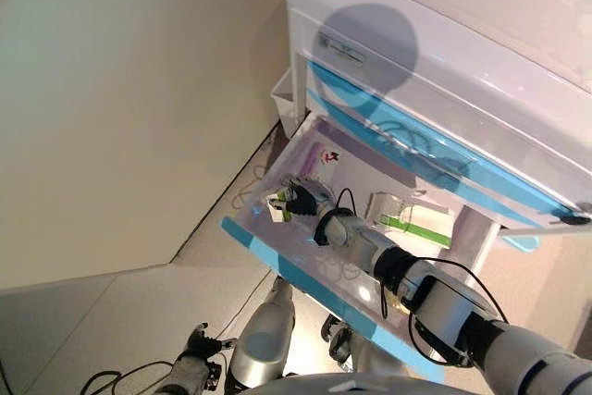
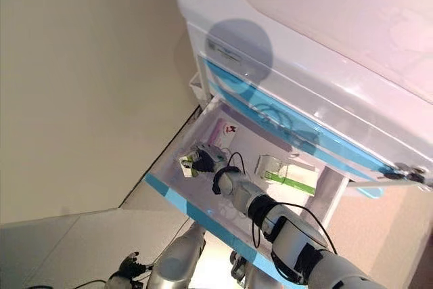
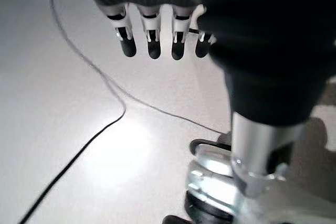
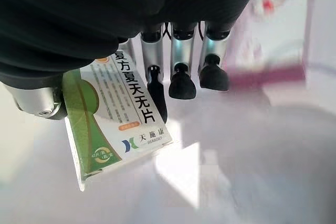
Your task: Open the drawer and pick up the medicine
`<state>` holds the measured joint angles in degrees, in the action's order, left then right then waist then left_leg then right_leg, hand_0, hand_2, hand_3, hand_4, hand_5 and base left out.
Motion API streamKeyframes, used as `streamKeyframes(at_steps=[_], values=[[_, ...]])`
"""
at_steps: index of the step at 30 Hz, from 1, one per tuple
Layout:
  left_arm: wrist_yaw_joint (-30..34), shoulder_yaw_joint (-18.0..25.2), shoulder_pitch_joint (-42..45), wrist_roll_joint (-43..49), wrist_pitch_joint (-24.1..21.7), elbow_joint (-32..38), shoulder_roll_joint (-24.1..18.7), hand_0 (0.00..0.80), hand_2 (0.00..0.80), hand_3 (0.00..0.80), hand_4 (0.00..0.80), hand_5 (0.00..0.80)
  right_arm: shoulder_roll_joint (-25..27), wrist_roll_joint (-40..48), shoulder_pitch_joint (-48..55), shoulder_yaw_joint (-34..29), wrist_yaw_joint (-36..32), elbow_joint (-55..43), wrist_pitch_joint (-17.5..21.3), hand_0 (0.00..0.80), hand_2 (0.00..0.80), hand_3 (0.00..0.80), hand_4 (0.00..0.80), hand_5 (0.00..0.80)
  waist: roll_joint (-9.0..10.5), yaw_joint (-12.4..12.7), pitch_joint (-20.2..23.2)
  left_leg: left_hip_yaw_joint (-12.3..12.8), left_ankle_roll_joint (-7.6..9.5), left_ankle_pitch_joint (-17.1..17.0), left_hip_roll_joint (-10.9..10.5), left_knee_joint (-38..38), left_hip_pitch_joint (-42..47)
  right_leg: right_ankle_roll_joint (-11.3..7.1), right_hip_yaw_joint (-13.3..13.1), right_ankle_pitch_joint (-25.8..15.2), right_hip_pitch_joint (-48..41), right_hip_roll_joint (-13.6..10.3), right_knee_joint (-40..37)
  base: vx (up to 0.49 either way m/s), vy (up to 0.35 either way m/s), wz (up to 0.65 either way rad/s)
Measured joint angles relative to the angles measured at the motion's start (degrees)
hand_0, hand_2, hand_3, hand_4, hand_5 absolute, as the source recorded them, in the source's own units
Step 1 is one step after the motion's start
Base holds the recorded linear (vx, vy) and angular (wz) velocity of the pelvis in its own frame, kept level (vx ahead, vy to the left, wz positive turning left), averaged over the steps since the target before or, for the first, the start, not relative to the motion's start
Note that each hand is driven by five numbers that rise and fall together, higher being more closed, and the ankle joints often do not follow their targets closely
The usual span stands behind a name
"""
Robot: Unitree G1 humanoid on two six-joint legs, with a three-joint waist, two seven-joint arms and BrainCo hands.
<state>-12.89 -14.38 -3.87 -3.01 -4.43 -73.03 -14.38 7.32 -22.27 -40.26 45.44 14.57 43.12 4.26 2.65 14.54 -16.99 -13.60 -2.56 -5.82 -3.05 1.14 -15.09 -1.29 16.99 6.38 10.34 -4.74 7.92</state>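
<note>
The lower drawer (image 1: 301, 281), clear with a blue front strip, stands pulled out of the white cabinet (image 1: 370, 6). My right hand (image 1: 303, 197) reaches into its left part. In the right wrist view a white and green medicine box (image 4: 116, 115) sits pinched between the thumb and the fingers (image 4: 181, 80), just above the drawer floor. The same box (image 1: 277, 209) shows at the hand's tip in the eye views. My left hand (image 3: 152, 43) hangs low beside the body over the floor, fingers straight and holding nothing.
A pink and white box (image 1: 321, 160) lies at the back of the drawer, and a clear packet (image 1: 388, 205) with a green strip (image 1: 414, 229) lies to the right. Shut blue-fronted drawers (image 1: 435, 150) overhang above. A white bin (image 1: 284, 99) stands by the wall.
</note>
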Motion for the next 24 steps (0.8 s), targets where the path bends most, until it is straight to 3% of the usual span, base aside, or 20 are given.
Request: streamKeyframes(at_steps=[5, 7, 11, 17, 24], values=[[0.29, 3.25, -0.17, 0.58, 0.35, 0.15, -1.36, 0.000, 0.000, 0.000, 0.000, 0.000, 6.43, 2.25, 3.47, -2.51, -3.05, -11.83, 1.12, 0.800, 0.800, 0.800, 0.800, 0.800, 1.50, -3.09, 0.94, 4.18, 0.15, 0.25, 1.01, -1.07, 2.95, -0.14, -3.95, -0.82, -0.79, 0.59, -0.35, 0.017, -0.015, -0.40], [0.31, 3.62, 0.31, 1.72, 0.28, 0.00, -1.68, 0.000, 0.000, 0.000, 0.000, 0.000, 7.33, 2.74, 4.80, -3.03, -3.26, -13.69, 1.56, 0.800, 0.800, 0.800, 0.800, 0.800, 1.63, -2.87, 1.06, 4.26, 0.19, 0.26, 1.07, -1.51, 4.31, -0.25, -4.27, -1.05, -1.54, 0.60, -0.53, 0.017, -0.011, -0.39], [0.97, 6.41, 1.20, 2.56, 0.84, 0.21, -1.80, 0.000, 0.000, 0.000, 0.000, 0.000, 12.61, 5.27, 9.52, -5.51, -6.80, -25.25, 2.29, 0.800, 0.800, 0.800, 0.800, 0.800, 1.72, -5.61, 2.72, 5.89, 0.27, 0.52, 1.81, -2.10, 5.76, -0.16, -5.85, -2.38, -2.40, 1.10, -2.06, 0.038, -0.018, -0.31], [2.20, 7.30, 5.47, 4.95, 1.34, 0.13, -1.17, 0.000, 0.000, 0.000, 0.000, 0.000, 22.02, 12.18, 16.86, -12.11, -11.63, -40.50, 3.91, 0.800, 0.800, 0.800, 0.800, 0.800, -0.39, -8.39, 7.93, 9.06, 1.09, 0.74, 2.37, -4.79, 10.64, -0.42, -8.74, -3.13, -5.61, 1.67, -4.20, 0.048, -0.013, -0.25], [4.19, 8.95, 7.73, 6.77, 1.42, -0.28, 0.30, 0.000, 0.000, 0.000, 0.000, 0.000, 28.69, 21.75, 21.82, -19.64, -15.99, -53.82, 4.70, 0.800, 0.800, 0.800, 0.800, 0.800, -1.94, -9.66, 10.72, 10.50, 1.19, 0.85, 3.13, -5.90, 12.78, 0.03, -10.09, -3.97, -7.32, 2.54, -5.63, 0.050, -0.014, -0.13]])
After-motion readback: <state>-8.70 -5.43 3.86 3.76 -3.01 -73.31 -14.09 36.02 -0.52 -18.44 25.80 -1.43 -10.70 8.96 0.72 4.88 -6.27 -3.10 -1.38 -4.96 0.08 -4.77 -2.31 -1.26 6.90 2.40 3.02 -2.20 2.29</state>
